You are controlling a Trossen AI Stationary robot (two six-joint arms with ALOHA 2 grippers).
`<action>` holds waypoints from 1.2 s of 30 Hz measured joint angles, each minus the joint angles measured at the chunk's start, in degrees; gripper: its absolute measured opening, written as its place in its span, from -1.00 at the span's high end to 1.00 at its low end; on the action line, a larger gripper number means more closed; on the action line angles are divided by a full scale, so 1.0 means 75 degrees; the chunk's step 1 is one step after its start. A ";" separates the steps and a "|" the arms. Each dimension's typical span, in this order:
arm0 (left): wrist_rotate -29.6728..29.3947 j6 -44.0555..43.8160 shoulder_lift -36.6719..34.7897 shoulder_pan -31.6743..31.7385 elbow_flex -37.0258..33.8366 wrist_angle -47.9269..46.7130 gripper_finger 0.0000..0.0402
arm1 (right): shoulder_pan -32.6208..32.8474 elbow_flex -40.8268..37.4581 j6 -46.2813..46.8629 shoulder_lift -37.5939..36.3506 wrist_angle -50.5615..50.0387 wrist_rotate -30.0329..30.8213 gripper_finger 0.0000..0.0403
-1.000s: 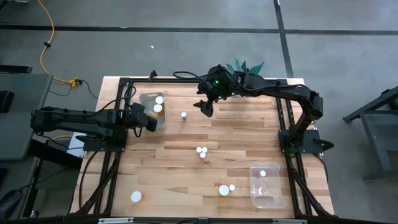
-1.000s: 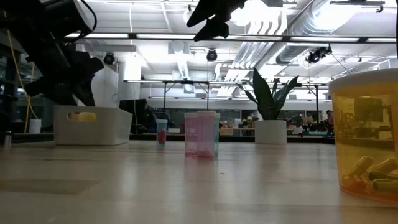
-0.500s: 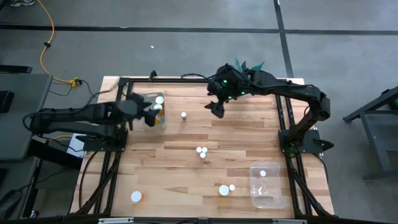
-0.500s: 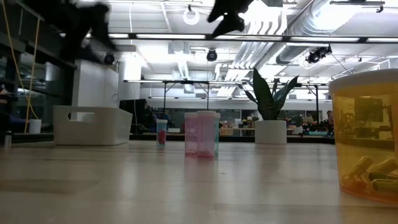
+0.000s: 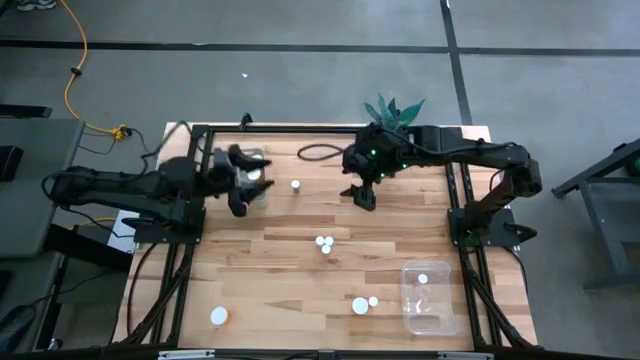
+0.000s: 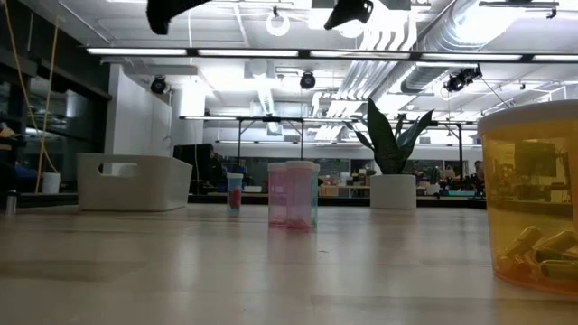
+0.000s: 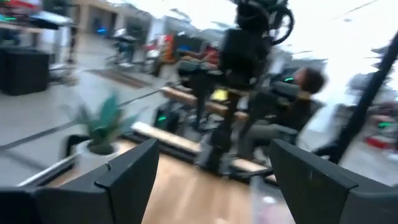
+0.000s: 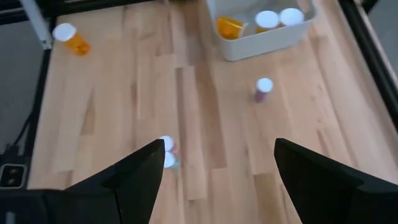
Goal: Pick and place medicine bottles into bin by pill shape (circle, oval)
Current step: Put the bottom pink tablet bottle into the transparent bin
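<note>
Several white-capped medicine bottles stand on the wooden table: one reddish [image 5: 296,185] near the far left bin, three in the middle, a pair [image 5: 365,303] near the front, and an orange one [image 5: 219,316] at the near left. My left gripper [image 5: 240,182] is open and empty, high over the white bin [image 5: 250,165], tipped up toward the room [image 7: 211,186]. My right gripper [image 5: 362,195] is open and empty, high above the table's far middle [image 8: 217,174], looking down on the single bottle [image 8: 264,87] and the middle three [image 8: 165,154].
The far left bin [image 8: 261,31] holds an orange bottle and two white-capped ones. A clear bin [image 5: 430,295] at the near right holds one bottle [image 5: 423,279]. A potted plant [image 5: 392,108] stands at the far edge. Bare wood lies between the bottle groups.
My left gripper has risen from beside the far left bin and tipped upward, and now hangs over the bin. My right gripper has moved toward the table's right edge and a little toward the near edge, staying high. An orange bottle at the far left bin's handle hole has dropped out of sight; no other bottle has moved.
</note>
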 joint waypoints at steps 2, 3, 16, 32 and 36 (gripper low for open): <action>0.0111 -0.0161 0.0305 -0.0165 -0.0216 0.0868 -0.46 | 0.0187 -0.0060 0.0050 -0.0010 0.0032 0.0098 -0.47; 0.0112 -0.0222 0.0452 -0.0247 -0.0337 0.1217 -0.46 | 0.0285 -0.0261 0.0106 -0.0083 0.0204 0.0171 -0.47; 0.0017 0.0546 0.0892 -0.0447 -0.0429 0.1847 -0.46 | 0.1301 -0.6841 0.3712 -0.4423 0.6103 0.1366 -0.47; -0.0060 0.0615 0.0892 -0.0444 -0.0429 0.1844 -0.46 | 0.1625 -0.8157 0.1493 -0.4849 0.8695 0.2179 -0.47; -0.0059 0.0615 0.0892 -0.0444 -0.0429 0.1844 -0.46 | 0.1625 -0.8157 0.1070 -0.4849 0.8692 0.2176 -0.47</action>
